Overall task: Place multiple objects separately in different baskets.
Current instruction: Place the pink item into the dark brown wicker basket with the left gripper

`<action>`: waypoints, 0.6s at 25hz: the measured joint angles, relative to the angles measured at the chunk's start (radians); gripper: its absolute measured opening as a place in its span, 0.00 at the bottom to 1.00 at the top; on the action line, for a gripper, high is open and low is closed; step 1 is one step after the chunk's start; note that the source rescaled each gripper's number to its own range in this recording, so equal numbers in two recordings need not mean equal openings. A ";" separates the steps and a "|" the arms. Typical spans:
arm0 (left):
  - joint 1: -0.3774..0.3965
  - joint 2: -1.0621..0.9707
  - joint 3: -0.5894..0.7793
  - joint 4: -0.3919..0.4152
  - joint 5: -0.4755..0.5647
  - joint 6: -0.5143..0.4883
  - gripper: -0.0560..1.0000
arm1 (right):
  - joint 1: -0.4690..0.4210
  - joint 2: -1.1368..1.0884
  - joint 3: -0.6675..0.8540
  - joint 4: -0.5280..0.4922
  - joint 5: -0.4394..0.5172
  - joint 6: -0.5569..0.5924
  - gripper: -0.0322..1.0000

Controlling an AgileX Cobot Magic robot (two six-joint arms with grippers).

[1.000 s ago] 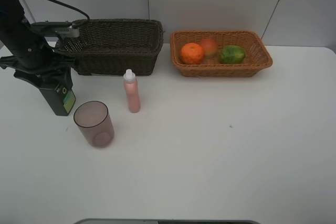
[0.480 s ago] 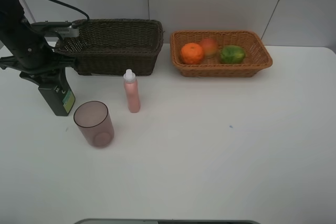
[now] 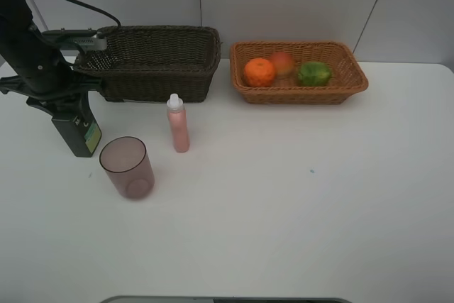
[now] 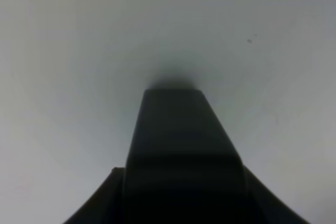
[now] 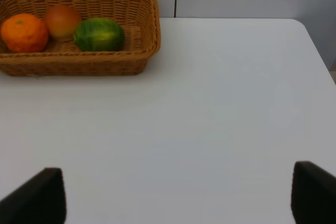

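Note:
My left gripper is shut on the top of the dark green box, which stands upright on the table left of the cup. In the left wrist view the box fills the middle as a dark blurred shape. The small pink bottle stands in front of the dark brown basket. The orange, red-yellow fruit and green fruit lie in the orange-tan basket. My right gripper is open over bare table, away from that basket.
White table with a wall close behind both baskets. The left arm's black body and cable stand at the far left beside the dark basket. A rounded table corner shows in the right wrist view.
The left gripper's jaws have closed in on the top of the box. Nothing else has moved.

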State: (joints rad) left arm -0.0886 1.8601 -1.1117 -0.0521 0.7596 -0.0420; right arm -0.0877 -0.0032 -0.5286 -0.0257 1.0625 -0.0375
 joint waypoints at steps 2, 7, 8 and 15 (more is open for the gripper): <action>0.000 0.000 0.000 0.000 0.000 0.000 0.50 | 0.000 0.000 0.000 0.000 0.000 0.000 0.74; 0.000 0.000 0.000 0.000 0.000 0.000 0.50 | 0.000 0.000 0.000 0.000 0.000 0.000 0.74; 0.000 0.000 0.000 0.000 0.000 0.000 0.50 | 0.000 0.000 0.000 0.000 0.000 0.000 0.74; 0.000 -0.007 -0.027 -0.006 0.062 -0.020 0.50 | 0.000 0.000 0.000 0.000 0.000 0.000 0.74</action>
State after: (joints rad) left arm -0.0886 1.8528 -1.1382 -0.0583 0.8219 -0.0625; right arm -0.0877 -0.0032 -0.5286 -0.0257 1.0625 -0.0375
